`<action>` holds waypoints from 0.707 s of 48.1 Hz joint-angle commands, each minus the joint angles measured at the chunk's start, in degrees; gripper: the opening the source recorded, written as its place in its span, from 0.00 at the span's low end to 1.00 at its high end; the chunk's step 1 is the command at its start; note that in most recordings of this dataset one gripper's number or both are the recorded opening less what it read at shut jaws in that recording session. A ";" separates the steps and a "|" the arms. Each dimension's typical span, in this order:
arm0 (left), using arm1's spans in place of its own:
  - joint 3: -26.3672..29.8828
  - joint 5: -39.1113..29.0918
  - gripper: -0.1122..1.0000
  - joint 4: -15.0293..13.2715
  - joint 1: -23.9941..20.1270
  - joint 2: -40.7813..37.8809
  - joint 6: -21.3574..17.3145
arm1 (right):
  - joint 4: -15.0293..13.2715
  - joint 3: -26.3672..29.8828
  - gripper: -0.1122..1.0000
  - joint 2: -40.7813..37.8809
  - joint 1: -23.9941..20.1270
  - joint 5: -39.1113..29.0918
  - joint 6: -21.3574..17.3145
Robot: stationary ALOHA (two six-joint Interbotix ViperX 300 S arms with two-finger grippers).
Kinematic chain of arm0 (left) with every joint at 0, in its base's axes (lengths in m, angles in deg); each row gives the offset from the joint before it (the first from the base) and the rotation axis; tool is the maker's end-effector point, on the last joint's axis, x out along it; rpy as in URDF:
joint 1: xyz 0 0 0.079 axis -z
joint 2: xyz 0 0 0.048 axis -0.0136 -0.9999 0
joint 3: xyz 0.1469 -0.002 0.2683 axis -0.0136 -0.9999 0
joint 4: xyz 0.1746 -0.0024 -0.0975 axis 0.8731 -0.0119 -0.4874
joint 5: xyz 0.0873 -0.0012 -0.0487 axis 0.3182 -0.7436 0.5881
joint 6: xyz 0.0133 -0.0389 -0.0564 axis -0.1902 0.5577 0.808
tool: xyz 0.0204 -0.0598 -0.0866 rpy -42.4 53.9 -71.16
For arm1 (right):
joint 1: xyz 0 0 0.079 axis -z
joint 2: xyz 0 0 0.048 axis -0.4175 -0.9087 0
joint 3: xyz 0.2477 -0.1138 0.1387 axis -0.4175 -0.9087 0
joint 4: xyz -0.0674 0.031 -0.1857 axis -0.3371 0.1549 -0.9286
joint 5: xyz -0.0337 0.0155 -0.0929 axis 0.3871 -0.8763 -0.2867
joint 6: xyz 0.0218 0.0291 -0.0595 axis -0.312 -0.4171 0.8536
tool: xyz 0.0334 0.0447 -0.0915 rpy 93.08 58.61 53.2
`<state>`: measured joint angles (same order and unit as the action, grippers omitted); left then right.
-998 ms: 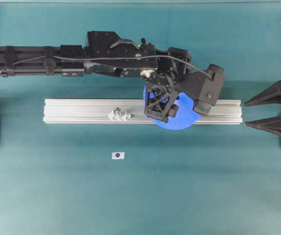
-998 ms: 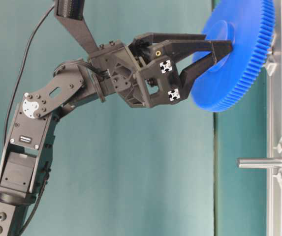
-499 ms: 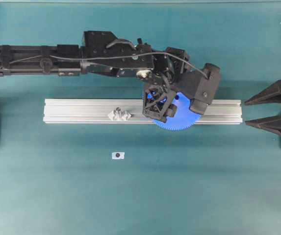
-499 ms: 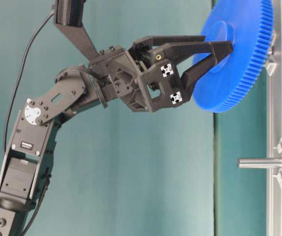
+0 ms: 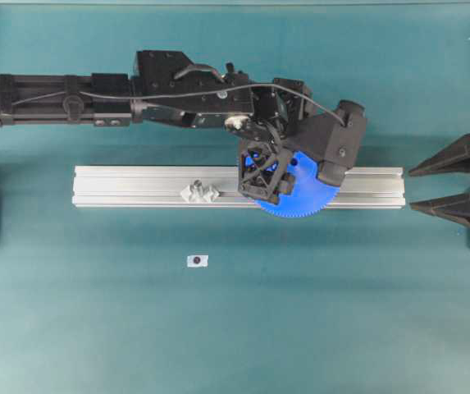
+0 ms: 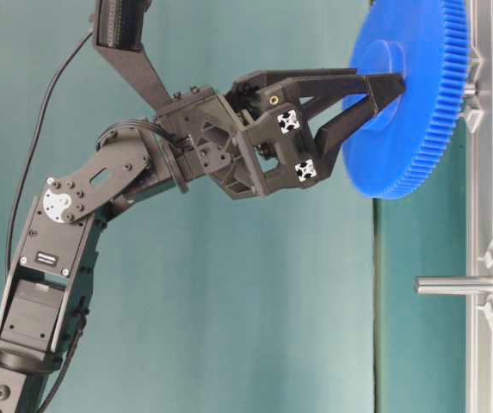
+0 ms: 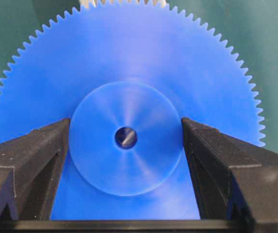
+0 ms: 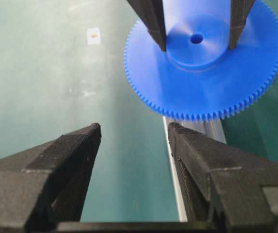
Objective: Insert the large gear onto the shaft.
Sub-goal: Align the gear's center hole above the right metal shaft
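Observation:
The large gear (image 5: 310, 202) is a bright-blue toothed disc held over the aluminium rail (image 5: 128, 187). My left gripper (image 6: 389, 91) is shut on the gear's raised hub (image 7: 125, 167), one finger on each side. The gear's face (image 6: 409, 129) stands nearly parallel to the rail. The shaft is mostly hidden behind the gear. A pale metal tip shows inside the centre hole (image 7: 125, 138), and a short bit shows between gear and rail (image 6: 471, 89). My right gripper (image 5: 412, 190) is open and empty at the rail's right end, facing the gear (image 8: 202, 82).
A second pin in a clear mount (image 5: 198, 192) stands on the rail left of the gear, also in the table-level view (image 6: 457, 285). A small white tag with a dark dot (image 5: 197, 260) lies on the teal mat in front of the rail.
My left gripper has shifted slightly left with the gear. The gear has levelled from a tilt to nearly parallel with the rail. The right gripper has not moved.

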<state>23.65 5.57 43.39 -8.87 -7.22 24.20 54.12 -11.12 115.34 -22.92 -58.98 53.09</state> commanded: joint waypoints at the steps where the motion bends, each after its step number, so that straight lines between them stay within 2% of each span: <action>1: 1.23 -0.44 0.81 0.26 -1.32 1.05 0.18 | -0.09 0.70 0.69 -0.35 0.09 0.62 -0.70; 11: 1.23 -0.53 0.81 0.26 -1.41 0.70 1.41 | -0.09 0.88 0.69 -0.35 0.09 0.53 -0.70; 34: 0.26 -0.62 0.88 0.26 -1.67 0.70 4.13 | -0.09 0.97 0.69 -0.35 0.09 0.53 -0.70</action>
<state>23.65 5.04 43.39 -9.13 -7.31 28.07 54.12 -11.21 115.34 -22.92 -58.98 53.09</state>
